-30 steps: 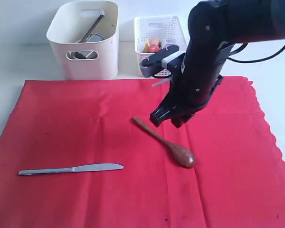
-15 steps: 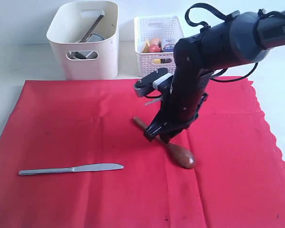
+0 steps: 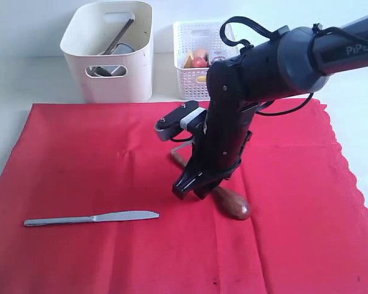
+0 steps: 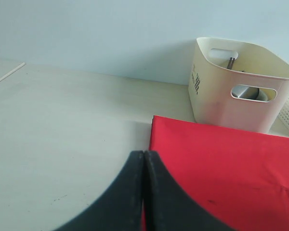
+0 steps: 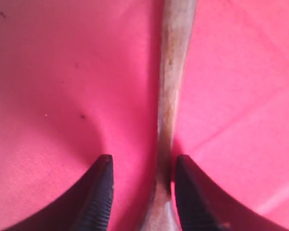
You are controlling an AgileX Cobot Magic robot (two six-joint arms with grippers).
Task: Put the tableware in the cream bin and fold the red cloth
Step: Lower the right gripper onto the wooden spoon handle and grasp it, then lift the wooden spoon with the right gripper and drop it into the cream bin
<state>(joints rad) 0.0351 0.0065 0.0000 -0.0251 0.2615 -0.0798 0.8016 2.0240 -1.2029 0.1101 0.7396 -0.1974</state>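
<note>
Spoon is lying on the red cloth near the worktop's middle; the right hand is standing released, fingers astride its handle. Left hand is hovering clenched and empty.

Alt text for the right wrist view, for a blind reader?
The right gripper, jaws open, straddles the handle of the brown wooden spoon, which lies on the red cloth. The handle runs nearer one finger than the other.

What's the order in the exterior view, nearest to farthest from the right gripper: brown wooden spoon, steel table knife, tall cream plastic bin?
1. Brown wooden spoon, under the right gripper.
2. Steel table knife, front left.
3. Tall cream plastic bin, back left.
</note>
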